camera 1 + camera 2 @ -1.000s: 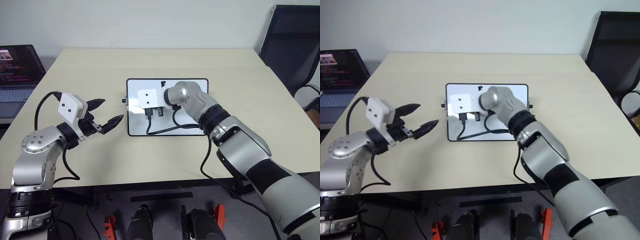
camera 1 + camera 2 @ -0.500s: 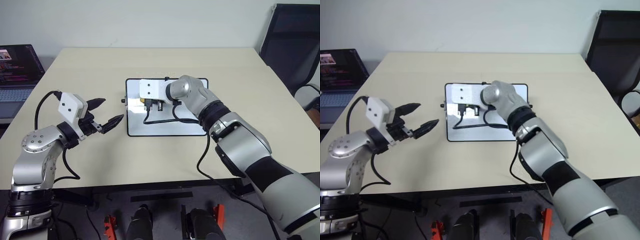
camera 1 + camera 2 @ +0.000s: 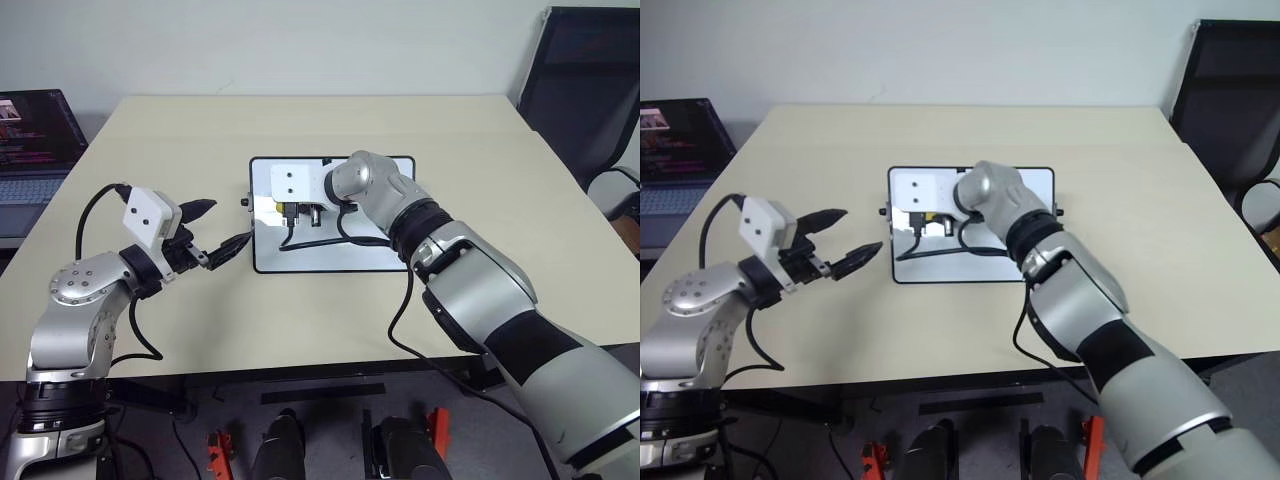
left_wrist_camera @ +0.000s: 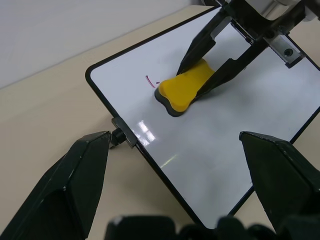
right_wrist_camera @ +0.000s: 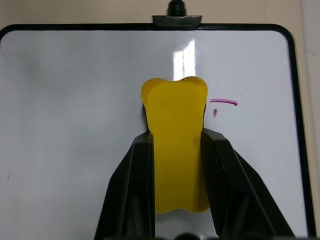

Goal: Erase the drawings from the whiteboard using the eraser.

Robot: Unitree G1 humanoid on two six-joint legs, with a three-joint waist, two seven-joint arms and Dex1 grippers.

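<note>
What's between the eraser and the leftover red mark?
Only bare whiteboard: in the right wrist view a narrow white gap separates the eraser, held in the right claw, from the red mark.

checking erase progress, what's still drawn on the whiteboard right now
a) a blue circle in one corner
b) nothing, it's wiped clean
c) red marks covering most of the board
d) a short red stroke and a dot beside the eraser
d: the right wrist view shows a short red stroke with a small dot under it, just beside the yellow eraser held in the right end effector, and the rest of the whiteboard is bare.
</note>
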